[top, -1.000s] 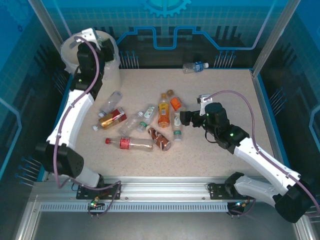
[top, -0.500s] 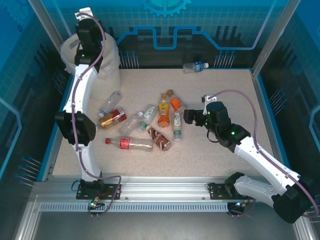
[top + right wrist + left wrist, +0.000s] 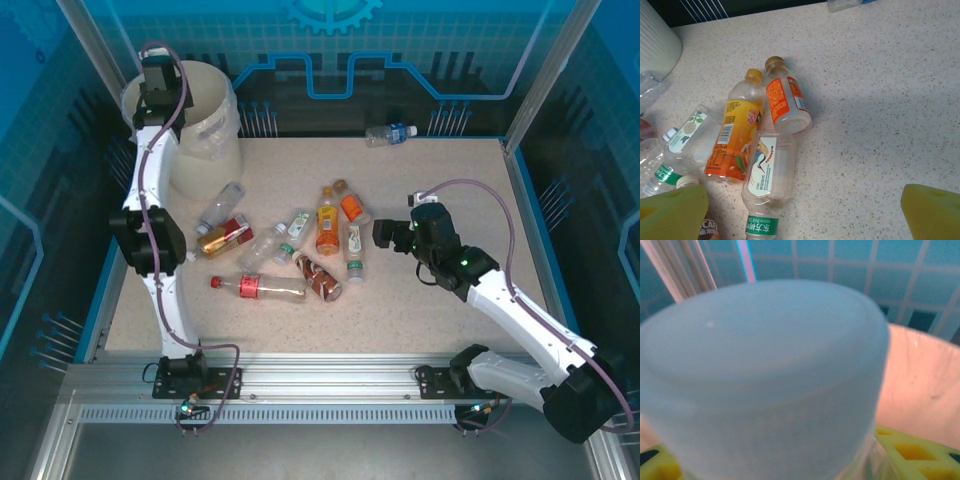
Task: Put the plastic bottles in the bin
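My left gripper (image 3: 160,95) is raised over the left rim of the cream bin (image 3: 205,120). In the left wrist view it (image 3: 785,465) is opening around a plastic bottle whose blurred blue cap (image 3: 760,375) looms close, with yellow fingers (image 3: 912,450) on either side and the bin wall (image 3: 925,385) behind. My right gripper (image 3: 385,235) stands open beside the bottle pile. In its wrist view the gripper (image 3: 805,215) is above a clear white-labelled bottle (image 3: 767,175), next to an orange-labelled bottle (image 3: 785,97) and a yellow-labelled one (image 3: 737,130).
More bottles lie mid-table: a red-capped one (image 3: 260,288), an amber one (image 3: 222,238), a clear one (image 3: 222,205) and a crushed brown one (image 3: 320,280). A blue-capped bottle (image 3: 390,133) lies at the far edge. The right half of the table (image 3: 470,190) is bare.
The left arm has lowered and swung left over the bin, its bottle still between the fingers. The right gripper has drawn back slightly to the right of the pile.
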`<state>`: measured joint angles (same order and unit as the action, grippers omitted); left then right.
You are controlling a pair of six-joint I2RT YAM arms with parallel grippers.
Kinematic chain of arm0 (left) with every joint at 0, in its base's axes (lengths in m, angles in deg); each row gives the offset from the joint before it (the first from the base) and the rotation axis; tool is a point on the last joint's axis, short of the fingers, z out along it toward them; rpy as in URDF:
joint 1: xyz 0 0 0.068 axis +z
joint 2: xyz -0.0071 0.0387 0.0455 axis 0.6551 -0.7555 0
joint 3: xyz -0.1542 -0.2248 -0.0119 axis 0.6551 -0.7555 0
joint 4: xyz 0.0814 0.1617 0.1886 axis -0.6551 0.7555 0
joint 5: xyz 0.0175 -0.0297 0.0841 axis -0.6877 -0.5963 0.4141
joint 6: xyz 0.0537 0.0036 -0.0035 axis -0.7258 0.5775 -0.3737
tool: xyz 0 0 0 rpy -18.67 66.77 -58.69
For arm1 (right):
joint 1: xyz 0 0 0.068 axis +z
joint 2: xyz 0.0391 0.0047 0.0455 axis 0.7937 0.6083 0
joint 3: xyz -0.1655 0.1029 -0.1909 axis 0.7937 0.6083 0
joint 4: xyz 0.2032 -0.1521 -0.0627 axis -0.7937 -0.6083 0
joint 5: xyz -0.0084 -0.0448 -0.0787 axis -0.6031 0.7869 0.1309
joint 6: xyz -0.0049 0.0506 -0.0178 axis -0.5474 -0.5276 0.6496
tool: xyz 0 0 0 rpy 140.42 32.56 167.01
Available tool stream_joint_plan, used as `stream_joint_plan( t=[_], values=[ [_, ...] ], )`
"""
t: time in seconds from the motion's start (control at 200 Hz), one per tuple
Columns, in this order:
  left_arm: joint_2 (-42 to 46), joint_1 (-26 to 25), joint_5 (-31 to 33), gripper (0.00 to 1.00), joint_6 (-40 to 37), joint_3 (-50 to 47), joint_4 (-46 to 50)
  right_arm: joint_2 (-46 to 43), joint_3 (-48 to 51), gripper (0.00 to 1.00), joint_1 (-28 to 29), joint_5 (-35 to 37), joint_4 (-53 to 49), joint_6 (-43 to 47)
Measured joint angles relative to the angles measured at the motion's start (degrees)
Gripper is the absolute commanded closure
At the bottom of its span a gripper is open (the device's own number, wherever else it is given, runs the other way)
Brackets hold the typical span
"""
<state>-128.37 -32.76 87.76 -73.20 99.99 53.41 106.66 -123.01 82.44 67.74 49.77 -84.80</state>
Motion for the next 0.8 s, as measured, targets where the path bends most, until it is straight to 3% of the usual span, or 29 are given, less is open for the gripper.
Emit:
stream_joint_plan(
  t=[0.26, 0.51, 0.635, 0.8],
  values=[
    [-5.6, -0.1, -4.7, 0.23, -2.6, 8.1, 7.8, 1.7, -2.0, 0.00, 0.0, -0.7, -0.8, -0.5],
    [-5.6, -0.1, -6.0, 0.13, -2.4, 9.9, 9.5, 2.1, -2.0, 0.00, 0.0, -1.1, -0.9, -0.7],
    [-5.4, -0.1, -6.5, 0.01, -0.5, 9.9, 10.5, 2.1, -2.0, 0.00, 0.0, -1.1, -0.9, -0.9],
    [-1.1, -0.3, -7.8, 0.01, 3.5, 5.9, 10.7, 2.1, -1.9, 0.00, 0.0, -0.4, -0.5, -1.3]
  ],
)
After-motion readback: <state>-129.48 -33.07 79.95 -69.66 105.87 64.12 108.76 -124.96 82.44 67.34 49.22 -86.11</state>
